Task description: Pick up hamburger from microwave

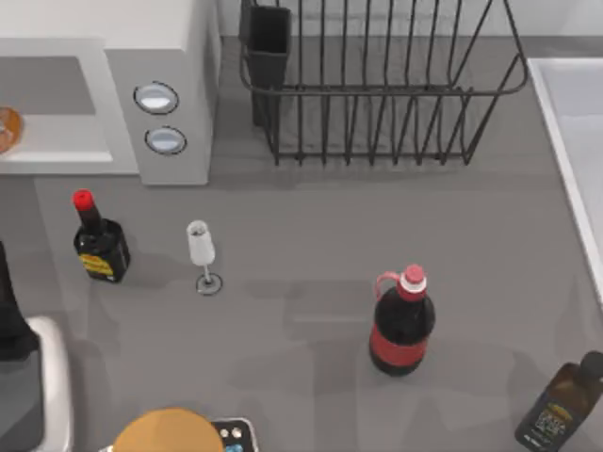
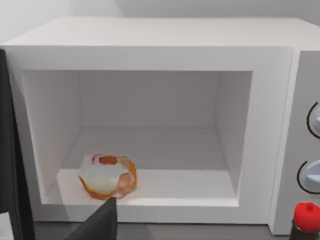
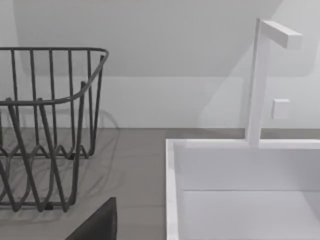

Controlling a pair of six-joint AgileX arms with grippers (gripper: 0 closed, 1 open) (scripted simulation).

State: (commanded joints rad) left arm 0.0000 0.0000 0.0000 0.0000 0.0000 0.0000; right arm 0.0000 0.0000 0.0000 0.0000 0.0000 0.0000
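The microwave (image 2: pixel 150 55) stands at the far left of the table with its door open, and the hamburger (image 2: pixel 107 176) lies inside on the cavity floor, near the front edge and toward the side away from the two knobs; in the top view only a small orange part of it (image 1: pixel 8 128) is seen at the left border. The left gripper (image 2: pixel 102 222) is outside the cavity, just in front of the opening and below the hamburger as the left wrist view shows it; one dark finger tip is visible, so I cannot tell if the fingers are wide or narrow, and it holds nothing that I can see. I judge that the step in hand is the approach, with the grasp not yet made. The next move calls for the left gripper to go forward into the cavity, with fingers wide enough for the bun, to close on its sides, and to keep away from the front frame. The soy sauce bottle (image 1: pixel 99 240) stands near the front of the microwave, so the arm should avoid it. The right gripper (image 3: pixel 97 225) is parked near the wire rack (image 3: pixel 45 125) and the sink (image 3: pixel 172 200).
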